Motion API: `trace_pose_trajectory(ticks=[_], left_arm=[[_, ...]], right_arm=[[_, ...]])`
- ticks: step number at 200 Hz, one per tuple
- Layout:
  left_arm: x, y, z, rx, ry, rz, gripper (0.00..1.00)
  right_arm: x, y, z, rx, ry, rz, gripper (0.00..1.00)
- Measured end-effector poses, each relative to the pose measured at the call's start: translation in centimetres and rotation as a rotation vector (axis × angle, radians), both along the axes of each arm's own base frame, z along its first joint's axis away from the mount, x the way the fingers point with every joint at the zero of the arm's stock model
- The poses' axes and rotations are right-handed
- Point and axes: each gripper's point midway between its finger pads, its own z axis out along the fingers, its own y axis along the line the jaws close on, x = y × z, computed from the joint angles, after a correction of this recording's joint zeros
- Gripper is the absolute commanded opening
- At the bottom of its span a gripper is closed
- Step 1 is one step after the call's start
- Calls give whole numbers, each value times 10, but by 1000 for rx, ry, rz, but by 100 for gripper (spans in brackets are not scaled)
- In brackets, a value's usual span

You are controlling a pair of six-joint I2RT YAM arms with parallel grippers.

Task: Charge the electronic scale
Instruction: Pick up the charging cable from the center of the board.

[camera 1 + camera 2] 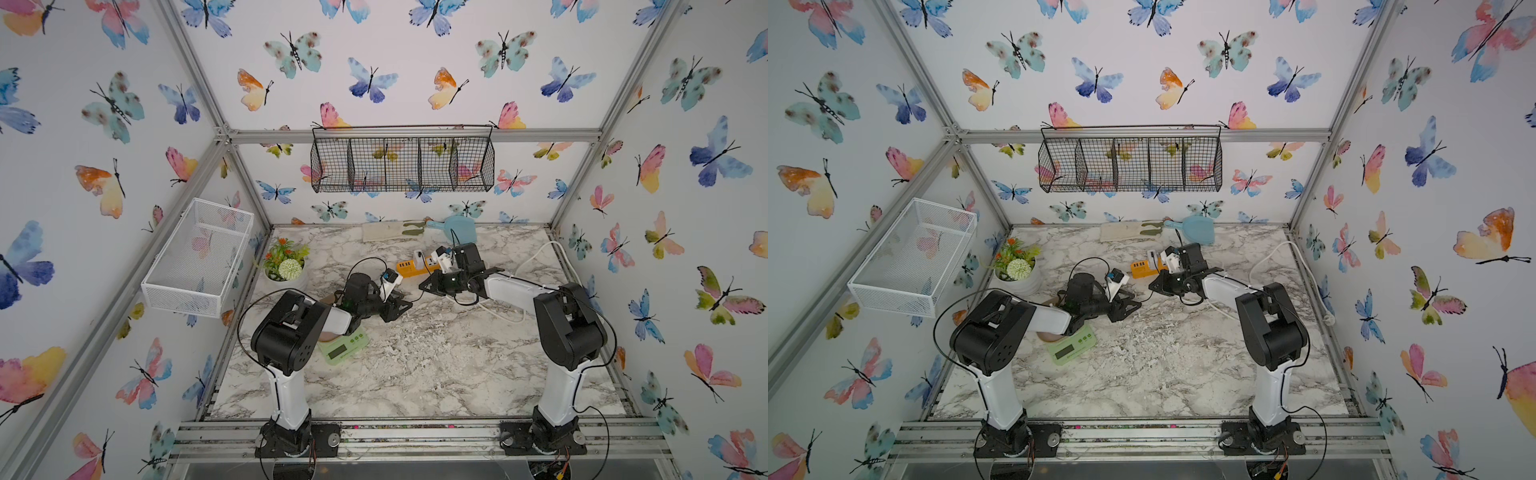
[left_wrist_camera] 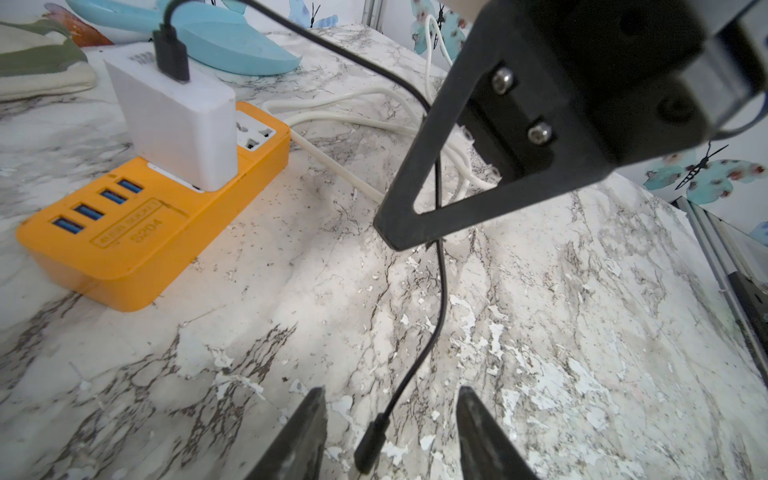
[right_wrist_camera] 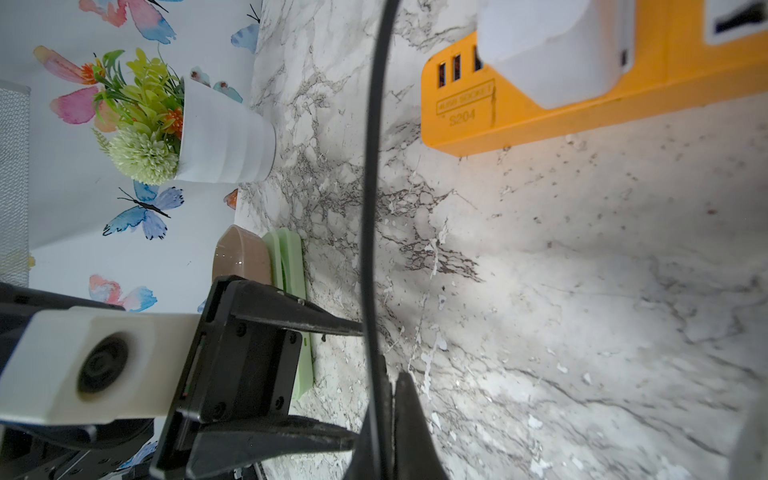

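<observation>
The only lettering that reads clearly is "S204", embossed on the top face of the orange power strip (image 2: 174, 232), which lies toward twelve o'clock from the middle of the bench (image 1: 415, 374). Both wrist views show it, just beside the row of blue USB ports (image 2: 89, 212). Next to it, inside a raised frame, runs a line of smaller embossed capitals, too blurred to make out. The white charger (image 2: 174, 124) plugged into the strip carries faint grey characters, illegible. The scale (image 1: 345, 347), at about eight o'clock, has print by its display (image 1: 337, 352) too small to read.
</observation>
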Motion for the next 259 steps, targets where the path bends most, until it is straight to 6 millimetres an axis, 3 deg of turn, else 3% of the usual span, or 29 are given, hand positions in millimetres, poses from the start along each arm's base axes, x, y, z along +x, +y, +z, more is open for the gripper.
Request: trace_pose_trajectory(ticks=[79,130,156,210,259], left_arm=[[-4,2,-7,12,24,-4,36],[-12,4,-14,15,46,-8,28],[-15,4,-15,10,44,-15,28],[-14,3,-10,-7,30,-18,39],[-12,2,-7,-17,21,-15,30]], right_arm=[[0,-1,17,32,-19,8,1],[1,-4,18,39,-16,8,1],[1,-4,19,41,-15,6,1],[0,-4,19,47,-10,10,1],[0,-4,20,53,-8,15,1]])
